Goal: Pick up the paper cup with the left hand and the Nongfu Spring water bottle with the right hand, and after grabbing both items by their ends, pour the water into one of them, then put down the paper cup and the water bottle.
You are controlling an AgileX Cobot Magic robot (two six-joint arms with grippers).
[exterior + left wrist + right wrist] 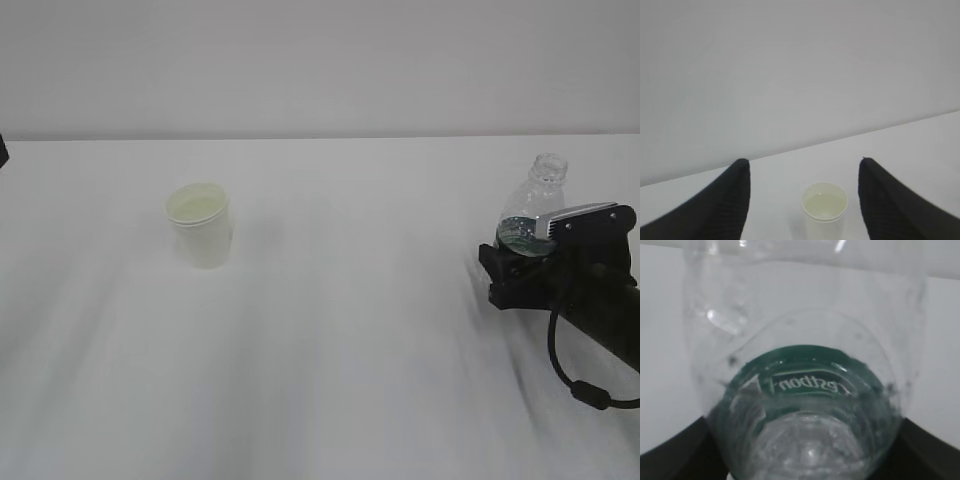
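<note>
While the Nongfu Spring water bottle [531, 212] stands between the fingers of the right hand [522, 262] on the counter [350, 350], we judge the step in hand to be the set-down and release. In the right wrist view the bottle fills the space between the two dark fingers, but we cannot tell whether they clench it or have let go. To do this well, we would spread those fingers evenly and draw the hand straight back, so neither side drags the light, apparently empty bottle over. Its long axis runs nearly vertical, the capless neck pointing up and leaning slightly away from the hand.

Further out, well apart from that hand, the paper cup [824, 210] stands upright, mouth up, with pale liquid, presumably the water [825, 202], inside. The left hand [802, 200] is well clear of it: its fingers [725, 205] gape high above the counter, touching nothing, the cup in view lower down between them.
</note>
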